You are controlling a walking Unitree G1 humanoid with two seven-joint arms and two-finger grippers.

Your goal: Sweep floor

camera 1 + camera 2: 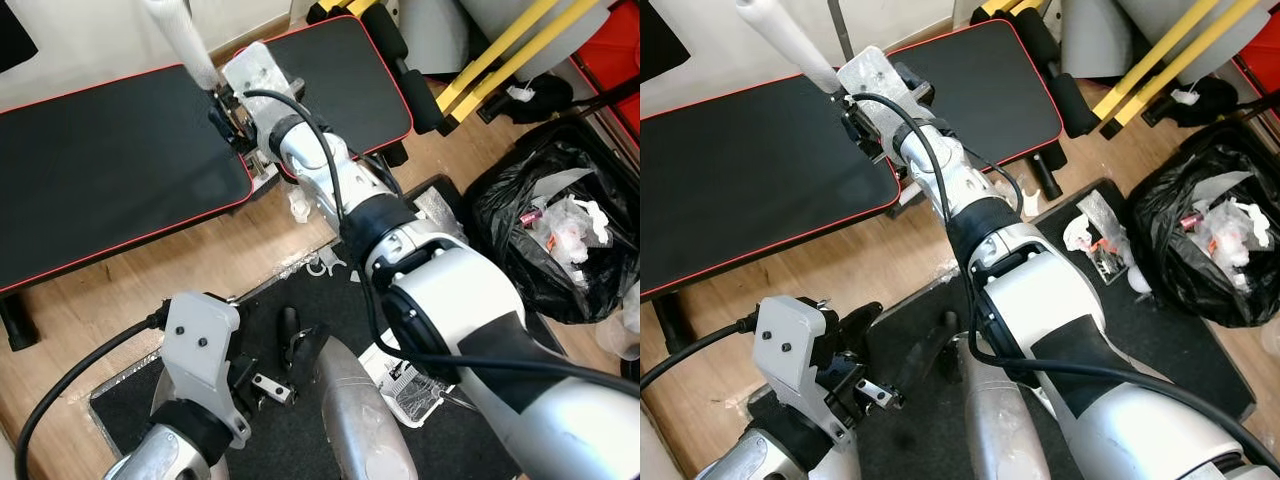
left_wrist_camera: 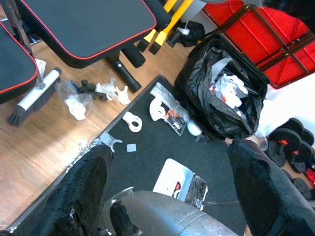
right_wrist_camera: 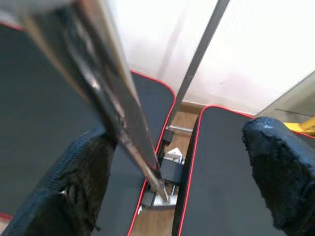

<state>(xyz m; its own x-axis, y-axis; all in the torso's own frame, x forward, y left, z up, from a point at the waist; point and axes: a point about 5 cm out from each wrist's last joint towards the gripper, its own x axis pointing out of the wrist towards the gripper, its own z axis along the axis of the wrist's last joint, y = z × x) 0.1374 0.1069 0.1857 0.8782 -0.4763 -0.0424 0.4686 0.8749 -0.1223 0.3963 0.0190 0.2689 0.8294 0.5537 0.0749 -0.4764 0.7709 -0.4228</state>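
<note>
A wooden floor (image 2: 44, 142) carries a dark mat (image 2: 147, 162) with a silvery edge. On the mat lie white scraps (image 2: 132, 121), a crumpled wrapper (image 2: 170, 105) and a printed packet (image 2: 179, 183). On the bare wood just beside the mat sit more white litter (image 2: 78, 104) and a brush head (image 2: 33, 96) with dark bristles. A black bin bag (image 2: 221, 96) full of rubbish stands at the mat's far edge. Black weights (image 2: 290, 147) rest nearby.

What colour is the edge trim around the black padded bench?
Red trim around the black padded bench, clearest in the left eye view.
</note>
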